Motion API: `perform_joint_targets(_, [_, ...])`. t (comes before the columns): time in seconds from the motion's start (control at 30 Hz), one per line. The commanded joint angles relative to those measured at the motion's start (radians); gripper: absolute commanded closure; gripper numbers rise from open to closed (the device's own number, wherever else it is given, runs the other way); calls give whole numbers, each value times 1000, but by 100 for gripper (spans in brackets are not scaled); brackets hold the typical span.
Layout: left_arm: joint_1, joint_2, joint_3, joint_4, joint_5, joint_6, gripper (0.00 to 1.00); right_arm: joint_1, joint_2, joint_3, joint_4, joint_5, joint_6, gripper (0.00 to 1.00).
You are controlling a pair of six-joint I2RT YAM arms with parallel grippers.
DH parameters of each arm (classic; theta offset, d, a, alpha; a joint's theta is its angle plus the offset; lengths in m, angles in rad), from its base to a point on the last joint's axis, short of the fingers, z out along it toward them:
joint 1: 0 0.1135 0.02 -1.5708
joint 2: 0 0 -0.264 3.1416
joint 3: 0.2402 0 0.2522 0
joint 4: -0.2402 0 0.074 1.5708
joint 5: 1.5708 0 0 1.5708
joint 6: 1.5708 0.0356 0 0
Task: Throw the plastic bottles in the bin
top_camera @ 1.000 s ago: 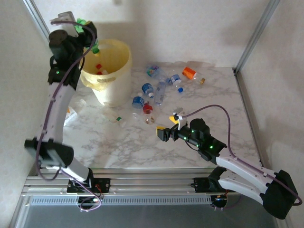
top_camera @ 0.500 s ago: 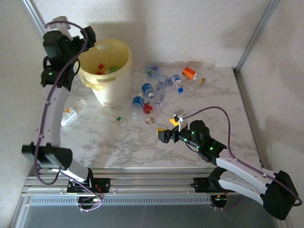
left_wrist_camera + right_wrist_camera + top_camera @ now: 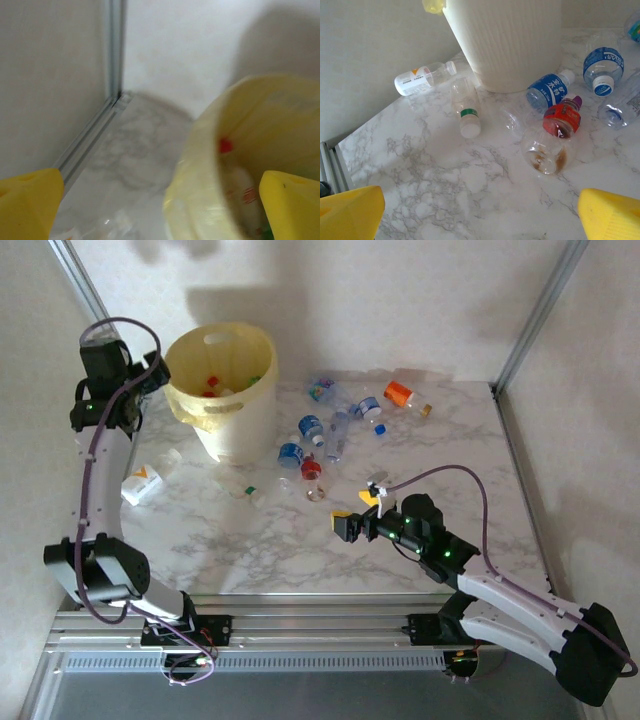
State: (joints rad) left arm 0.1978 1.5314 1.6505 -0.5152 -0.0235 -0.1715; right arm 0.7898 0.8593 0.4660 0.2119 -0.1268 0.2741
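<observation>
Bin (image 3: 245, 418) just beside the splayed left pincer (image 3: 153, 377), on its right

Left fingers (image 3: 30, 205) spread wide, right fingers (image 3: 351, 212) likewise

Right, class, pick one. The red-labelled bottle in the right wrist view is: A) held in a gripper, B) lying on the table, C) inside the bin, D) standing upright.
B: the red-labelled bottle lies on its side on the table, just outside the bin, nothing gripping it.

Pale-yellow bin (image 3: 245, 425), grey-veined white marble table (image 3: 250, 545), red-labelled bottle (image 3: 562, 119)
</observation>
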Motion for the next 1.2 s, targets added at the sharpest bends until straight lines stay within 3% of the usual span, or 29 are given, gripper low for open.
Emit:
perform_joint_targets(0.0, [18, 1, -33, -71, -89, 26, 0, 4, -29, -16, -22, 2, -3, 1])
perform_joint_targets(0.2, [75, 59, -103, -88, -81, 21, 0, 4, -44, -20, -32, 1, -8, 1])
perform_joint_targets(0.73, [77, 380, -90, -164, -226, 63, 0, 2, -48, -55, -26, -7, -20, 1])
perform_joint_targets(1.17, [75, 494, -97, -213, -184, 92, 0, -2, -16, -67, 13, -26, -15, 1])
